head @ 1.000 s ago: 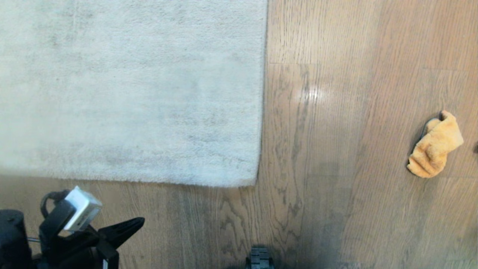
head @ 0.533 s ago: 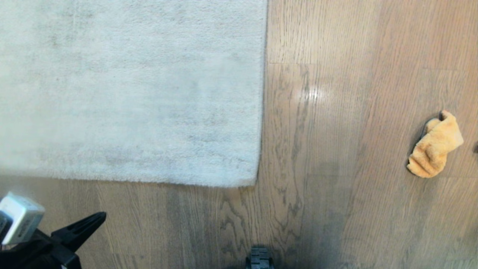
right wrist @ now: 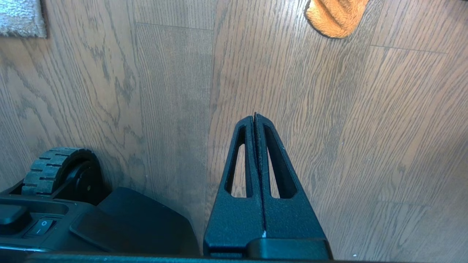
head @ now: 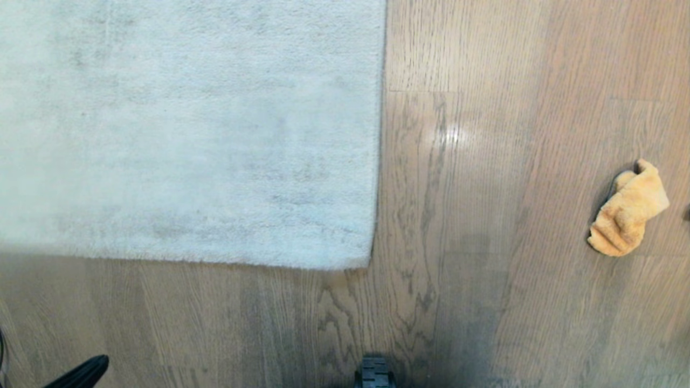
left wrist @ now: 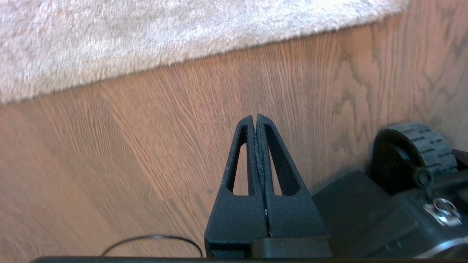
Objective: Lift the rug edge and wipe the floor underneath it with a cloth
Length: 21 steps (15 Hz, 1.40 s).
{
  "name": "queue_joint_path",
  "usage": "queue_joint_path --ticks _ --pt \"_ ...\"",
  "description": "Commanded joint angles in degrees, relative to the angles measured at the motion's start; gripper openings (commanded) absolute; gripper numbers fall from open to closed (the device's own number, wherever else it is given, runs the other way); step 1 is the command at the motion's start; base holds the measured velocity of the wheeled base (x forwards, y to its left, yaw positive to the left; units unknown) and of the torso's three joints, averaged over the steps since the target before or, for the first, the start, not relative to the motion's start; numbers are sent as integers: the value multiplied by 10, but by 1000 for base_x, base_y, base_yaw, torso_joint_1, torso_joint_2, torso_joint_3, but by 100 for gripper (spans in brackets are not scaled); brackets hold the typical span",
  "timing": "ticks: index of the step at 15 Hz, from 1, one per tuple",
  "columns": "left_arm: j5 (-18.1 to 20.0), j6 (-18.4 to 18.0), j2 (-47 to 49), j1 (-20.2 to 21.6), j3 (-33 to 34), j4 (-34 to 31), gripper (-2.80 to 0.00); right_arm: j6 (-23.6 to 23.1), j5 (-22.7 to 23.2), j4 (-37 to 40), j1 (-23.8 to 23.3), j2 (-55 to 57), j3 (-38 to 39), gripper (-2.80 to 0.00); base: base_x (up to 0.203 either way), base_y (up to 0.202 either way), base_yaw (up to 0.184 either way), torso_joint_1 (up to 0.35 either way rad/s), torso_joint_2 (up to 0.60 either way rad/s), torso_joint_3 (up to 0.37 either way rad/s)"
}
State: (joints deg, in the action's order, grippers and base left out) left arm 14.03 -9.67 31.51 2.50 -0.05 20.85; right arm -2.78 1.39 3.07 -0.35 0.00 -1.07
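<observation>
Little here falls outside the job itself. In the head view we see a small dark shape (head: 687,214) at the far right border (cut off by the frame, so we cannot tell what it is). Right of centre in the same view sits a bright glint of reflected light (head: 448,134), soft-edged and pale. In the left wrist view we find a thin black wire (left wrist: 153,236), curved in a low arc; both its ends run out of sight.
</observation>
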Motion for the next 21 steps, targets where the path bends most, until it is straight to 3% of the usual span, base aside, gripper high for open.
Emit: queue_joint_path --ticks 1,4,7,10,13,18,21 --pt "-1 11 -100 0 0 -39 -280 0 0 0 0 1 0 -280 0 0 0 0 0 0" --pt "-7 33 -169 -24 0 -96 -280 0 0 0 0 1 0 -280 0 0 0 0 0 0" --pt "-69 39 -215 -34 0 -124 -280 0 0 0 0 1 -1 -280 0 0 0 0 0 0" --pt "-108 46 -260 -30 0 -152 -280 0 0 0 0 0 0 -280 0 0 0 0 0 0" --pt "-118 63 -313 -29 0 -175 -280 0 0 0 0 1 0 -280 0 0 0 0 0 0" --pt "-128 63 -315 -29 0 -208 -280 0 0 0 0 0 0 -280 0 0 0 0 0 0" --pt "-131 86 -315 -29 0 -207 -280 0 0 0 0 0 0 -280 0 0 0 0 0 0"
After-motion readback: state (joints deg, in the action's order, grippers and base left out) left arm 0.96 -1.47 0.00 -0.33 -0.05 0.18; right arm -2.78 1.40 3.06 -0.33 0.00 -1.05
